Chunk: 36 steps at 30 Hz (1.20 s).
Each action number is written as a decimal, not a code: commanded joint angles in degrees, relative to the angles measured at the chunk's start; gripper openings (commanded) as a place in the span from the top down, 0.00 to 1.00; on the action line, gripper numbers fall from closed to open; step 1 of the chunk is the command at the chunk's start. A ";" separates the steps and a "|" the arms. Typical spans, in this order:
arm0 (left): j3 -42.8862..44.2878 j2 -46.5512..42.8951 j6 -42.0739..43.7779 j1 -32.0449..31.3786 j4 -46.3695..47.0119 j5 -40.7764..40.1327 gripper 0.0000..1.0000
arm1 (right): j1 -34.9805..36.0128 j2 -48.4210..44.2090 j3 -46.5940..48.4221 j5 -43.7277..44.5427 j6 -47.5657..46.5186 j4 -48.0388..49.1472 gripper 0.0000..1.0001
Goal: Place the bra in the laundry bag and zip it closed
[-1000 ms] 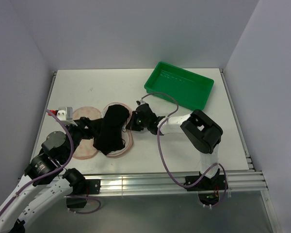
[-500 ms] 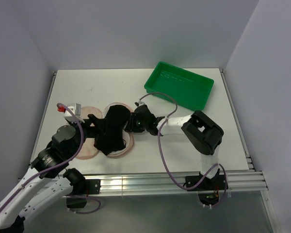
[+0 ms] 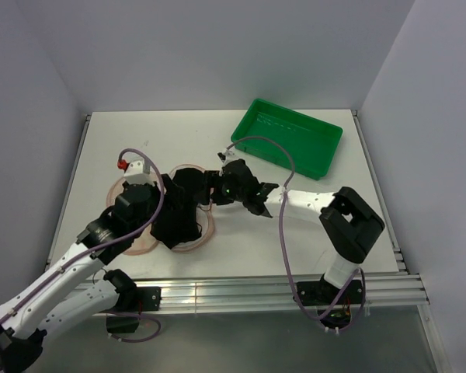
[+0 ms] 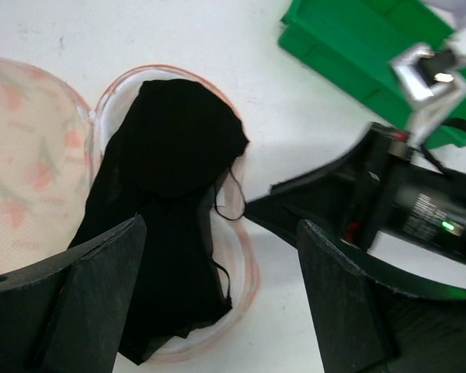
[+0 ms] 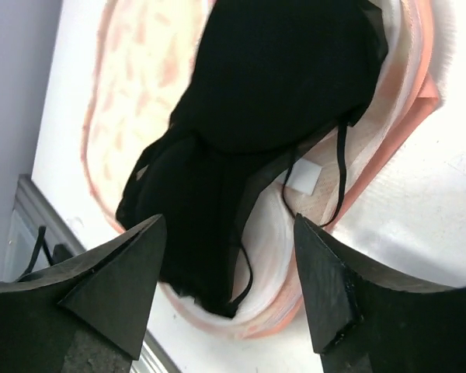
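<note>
The peach-pink laundry bag (image 3: 204,231) lies open on the table, its two round halves side by side. The black bra (image 3: 182,210) is draped over the right half, and its lower end hangs over the rim. In the left wrist view the bra (image 4: 171,202) covers most of that half, with the bag's rim (image 4: 247,268) showing beside it. My left gripper (image 4: 220,249) hovers open above the bra's left edge. My right gripper (image 5: 229,233) is open too, just above the bra (image 5: 264,101) and bag (image 5: 392,116), with nothing between its fingers. It reaches in from the right (image 3: 212,191).
A green plastic tray (image 3: 287,136) stands at the back right of the table. In the left wrist view the right arm (image 4: 404,210) is close, its fingers pointing at the bag's right rim. The table's front rail runs near the bag's lower edge.
My right gripper has opened from shut, and the bra rests on the bag. My left arm has swung right and forward over the bag's left half. The right arm has stretched out.
</note>
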 commanded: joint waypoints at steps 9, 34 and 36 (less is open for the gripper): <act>1.04 4.21 -1.81 21.40 -0.34 5.81 0.26 | 0.31 -15.26 -12.27 -3.12 -3.62 1.32 0.85; -0.98 35.49 8.48 71.34 -0.70 28.67 0.47 | -0.05 -34.63 -21.59 1.89 -11.89 -3.95 0.96; -1.15 36.46 8.48 71.34 -0.44 29.11 0.48 | -0.05 -34.80 -21.59 1.80 -11.89 -4.13 0.95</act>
